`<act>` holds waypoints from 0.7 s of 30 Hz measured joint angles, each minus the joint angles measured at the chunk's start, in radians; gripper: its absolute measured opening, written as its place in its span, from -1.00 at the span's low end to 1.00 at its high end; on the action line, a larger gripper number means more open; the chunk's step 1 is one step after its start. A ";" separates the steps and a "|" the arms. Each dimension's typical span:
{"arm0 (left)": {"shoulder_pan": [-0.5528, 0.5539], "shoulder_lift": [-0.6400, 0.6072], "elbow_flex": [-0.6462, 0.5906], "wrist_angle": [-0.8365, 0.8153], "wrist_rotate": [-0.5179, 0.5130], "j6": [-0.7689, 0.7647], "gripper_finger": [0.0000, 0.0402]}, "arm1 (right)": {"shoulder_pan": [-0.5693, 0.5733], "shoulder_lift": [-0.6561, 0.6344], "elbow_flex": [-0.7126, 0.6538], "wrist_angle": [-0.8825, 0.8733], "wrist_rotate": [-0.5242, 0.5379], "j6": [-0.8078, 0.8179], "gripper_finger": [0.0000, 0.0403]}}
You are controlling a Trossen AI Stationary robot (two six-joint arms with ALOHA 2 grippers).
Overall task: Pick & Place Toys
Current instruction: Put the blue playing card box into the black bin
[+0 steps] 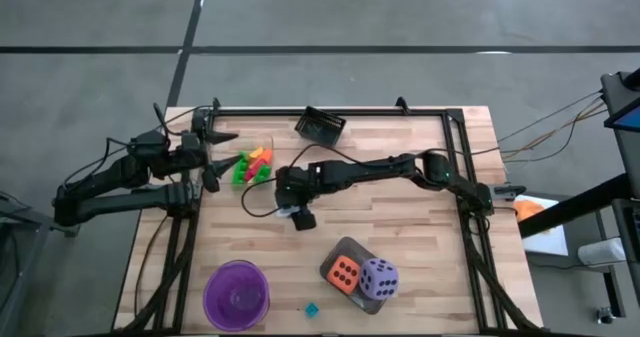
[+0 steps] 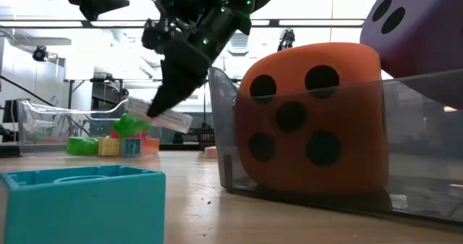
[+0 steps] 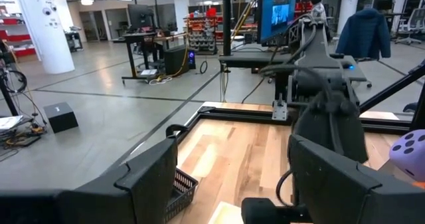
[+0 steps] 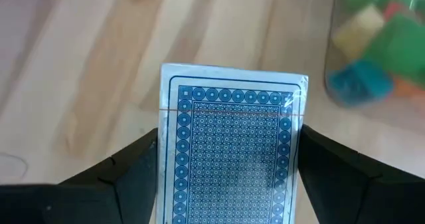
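Observation:
My right gripper [image 1: 293, 213] is at the table's middle, shut on a blue-patterned, white-edged pack of cards [image 4: 229, 151], which also shows in the low view [image 2: 170, 119]. An orange die [image 1: 344, 272] and a purple die [image 1: 378, 278] sit in the grey tray [image 1: 350, 245] at the near right. Coloured blocks [image 1: 253, 165] lie in a clear container left of my right gripper. A teal block [image 1: 311, 309] rests on the table near the front edge. My left gripper [image 1: 215, 157] is open and empty at the table's left, beside the blocks. My right gripper pinches the cards by their two long edges [image 4: 165, 164] between its two fingers [image 4: 126, 177]. The fingers slant down toward the table's left. The cards' far end [image 4: 232, 78] sticks out past the fingertips. The cards are tilted and clear of the table [image 2: 173, 121].
A purple bowl [image 1: 237, 295] stands at the near left. A black basket [image 1: 320, 125] sits at the far edge. In the low view the teal block [image 2: 83, 200] is close in front and the tray with the orange die [image 2: 311, 117] fills the right.

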 joint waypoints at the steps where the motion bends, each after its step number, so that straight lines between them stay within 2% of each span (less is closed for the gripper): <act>1: 0.000 0.000 0.000 -0.003 0.000 0.000 0.42 | 0.000 -0.002 0.000 0.013 -0.011 0.000 0.45; 6: 0.000 0.000 0.000 -0.010 0.000 0.000 0.42 | 0.002 -0.008 -0.037 0.151 -0.084 0.002 0.45; 11: 0.000 0.000 0.000 -0.011 0.000 0.000 0.42 | 0.007 -0.014 -0.157 0.410 -0.183 0.031 0.45; 20: 0.000 0.000 0.000 -0.011 0.000 0.001 0.42 | 0.009 -0.101 -0.491 1.002 -0.230 0.127 0.41; 21: 0.000 0.000 0.000 -0.011 0.000 0.001 0.42 | 0.009 -0.119 -0.540 1.070 -0.238 0.137 0.30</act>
